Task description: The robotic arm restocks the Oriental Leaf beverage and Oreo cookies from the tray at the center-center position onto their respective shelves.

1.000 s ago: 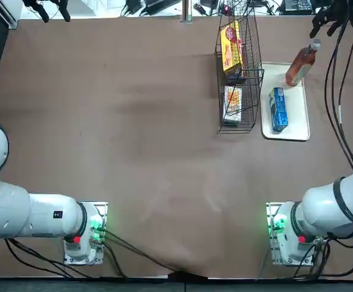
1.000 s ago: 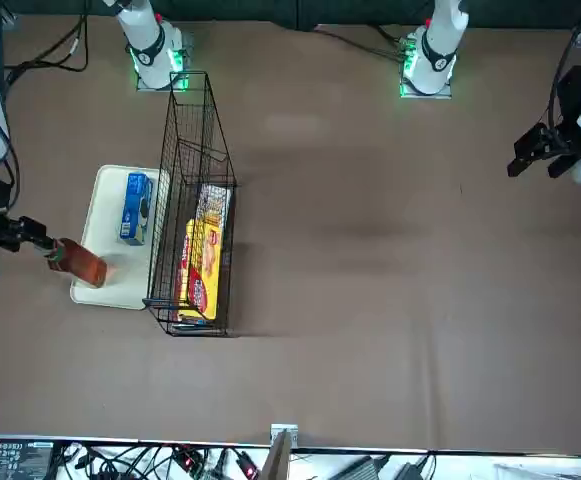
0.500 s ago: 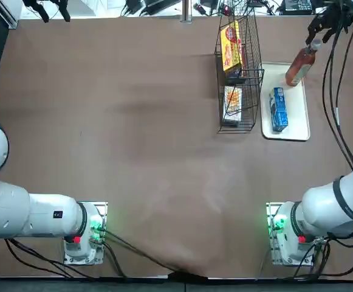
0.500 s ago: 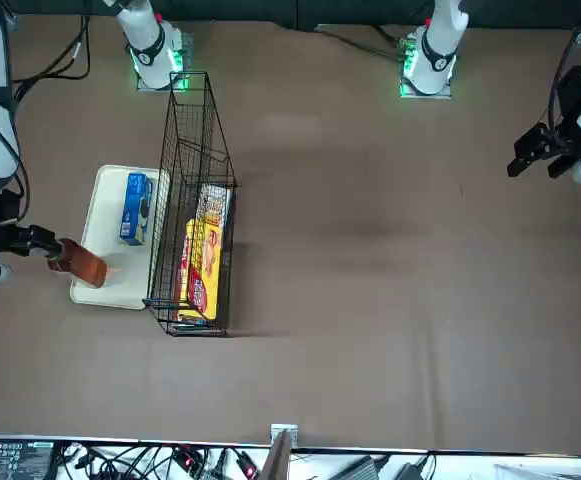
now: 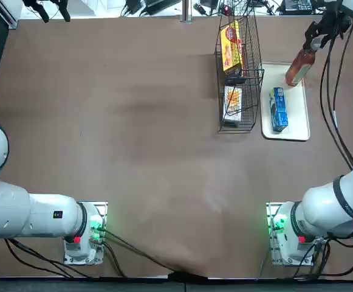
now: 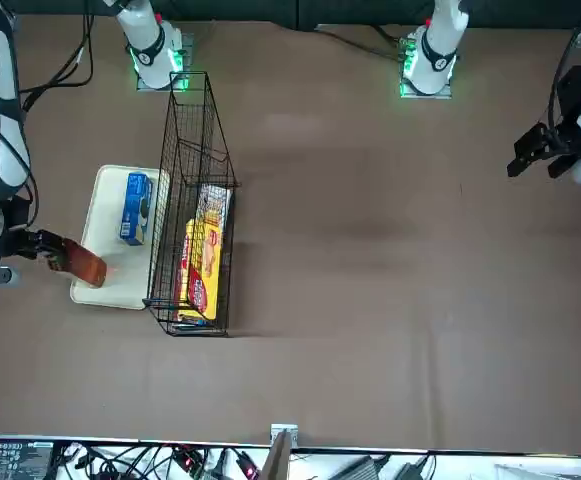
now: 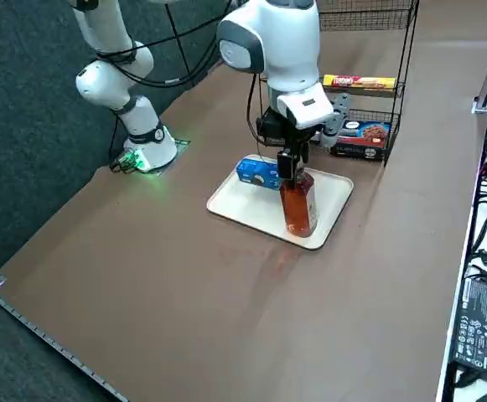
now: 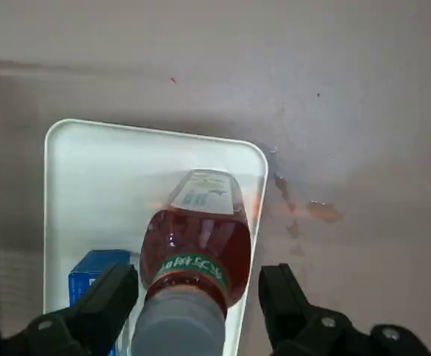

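Gripper (image 8: 200, 283) has drawn closer to the bottle (image 8: 197, 241) over the last second, its fingers spread and holding nothing. The capped neck lies between them, the tray (image 8: 89, 148) beneath, and the blue Oreo pack (image 7: 258, 172) beside the hand. Closing on the bottle looks next, before carrying it to the rack (image 5: 256, 68) on the hand's left.

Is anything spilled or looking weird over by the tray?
Yes: reddish patches on the table beside the tray look odd. They could be drips or light through the tea bottle; I can't tell. The bottle stands upright, with the open right gripper at its top.
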Tool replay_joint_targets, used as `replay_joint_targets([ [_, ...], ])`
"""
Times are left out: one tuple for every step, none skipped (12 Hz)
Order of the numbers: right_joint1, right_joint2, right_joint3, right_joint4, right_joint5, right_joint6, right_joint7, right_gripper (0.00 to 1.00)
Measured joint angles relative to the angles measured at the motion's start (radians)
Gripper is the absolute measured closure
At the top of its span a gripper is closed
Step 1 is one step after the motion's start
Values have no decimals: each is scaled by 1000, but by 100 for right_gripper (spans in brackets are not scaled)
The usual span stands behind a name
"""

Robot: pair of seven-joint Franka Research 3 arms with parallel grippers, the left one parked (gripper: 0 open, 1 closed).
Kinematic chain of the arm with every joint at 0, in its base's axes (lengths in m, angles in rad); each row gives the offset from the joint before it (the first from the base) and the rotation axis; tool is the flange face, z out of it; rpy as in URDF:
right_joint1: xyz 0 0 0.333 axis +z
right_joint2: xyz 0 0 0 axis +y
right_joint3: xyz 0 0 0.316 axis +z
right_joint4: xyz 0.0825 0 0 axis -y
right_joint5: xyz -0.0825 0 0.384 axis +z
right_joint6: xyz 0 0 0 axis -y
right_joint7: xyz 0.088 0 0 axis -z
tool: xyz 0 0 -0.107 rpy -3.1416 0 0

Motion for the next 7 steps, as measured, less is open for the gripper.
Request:
replay_joint_targets([
  [-1,2,0,-3,0,2,0,0],
  [-3,2,0,-5,0,2,0,0],
  [-4,2,0,-8,2,4,0,0],
  [-4,2,0,-13,3,5,1,0],
  [-4,2,0,-17,5,7,4,0],
  [-4,2,0,-21,5,9,8,0],
  [-4,2,1,-25,5,10,10,1],
])
